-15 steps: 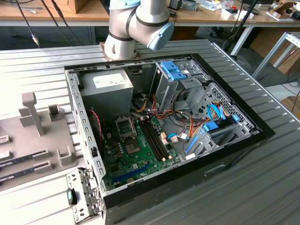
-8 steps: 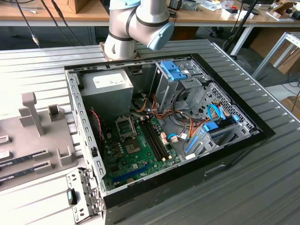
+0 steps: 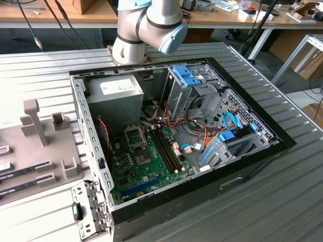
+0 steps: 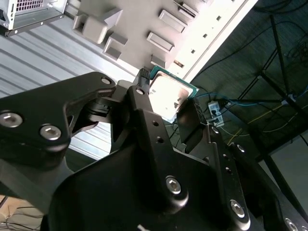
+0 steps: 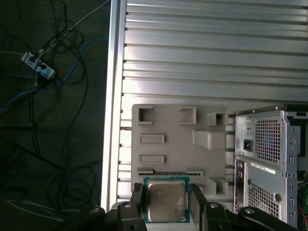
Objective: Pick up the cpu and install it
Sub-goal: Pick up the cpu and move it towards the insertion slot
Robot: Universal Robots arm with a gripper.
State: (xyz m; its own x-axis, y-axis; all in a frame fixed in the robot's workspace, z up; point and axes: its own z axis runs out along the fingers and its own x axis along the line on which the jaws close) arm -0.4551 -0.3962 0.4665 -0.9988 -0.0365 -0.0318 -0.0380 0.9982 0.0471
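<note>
The cpu is a small square chip with a silver-grey metal top and a thin green rim. My gripper is shut on it, one black finger on each of two opposite edges. In the second wrist view the cpu sits flat between the same fingers of the gripper. It hangs high above the grey fixture plate that lies on the ribbed table. In the exterior view the open computer case holds the green motherboard with its bare processor socket.
The arm's grey and blue joints stand behind the case. The grey fixture plate with memory sticks lies at the exterior view's left. Beside the plate is the case's perforated wall. Past the table edge lie floor cables.
</note>
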